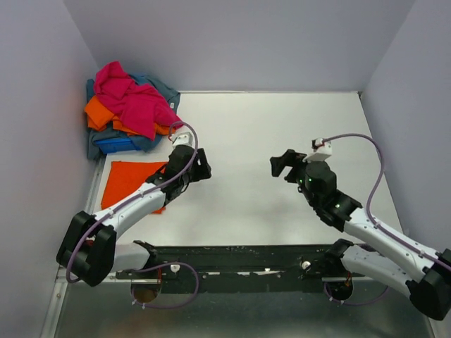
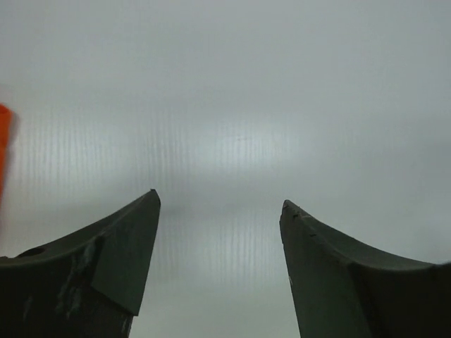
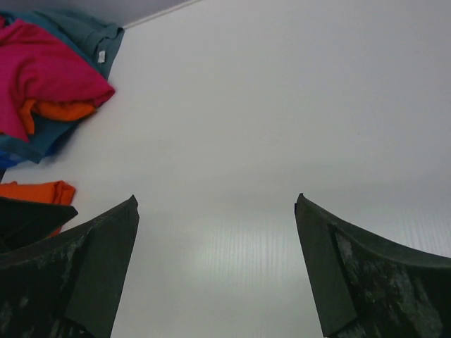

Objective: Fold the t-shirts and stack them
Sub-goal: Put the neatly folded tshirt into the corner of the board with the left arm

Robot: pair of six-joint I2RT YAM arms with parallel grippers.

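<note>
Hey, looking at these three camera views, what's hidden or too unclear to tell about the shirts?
- Top view: the left arm covers the near right corner of the folded orange t-shirt.
- Top view: the magenta t-shirt drapes over the pile, so the shirts beneath cannot be counted.
- Left wrist view: only a blurred orange sliver shows, cut off by the left edge.
- Right wrist view: the left edge crops the pile.

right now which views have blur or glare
Top view: evenly lit and sharp, no harsh shadows. Left wrist view: pale sheen on the table, orange shirt a blurred smear at the left edge. Right wrist view: shirt pile fairly crisp.
</note>
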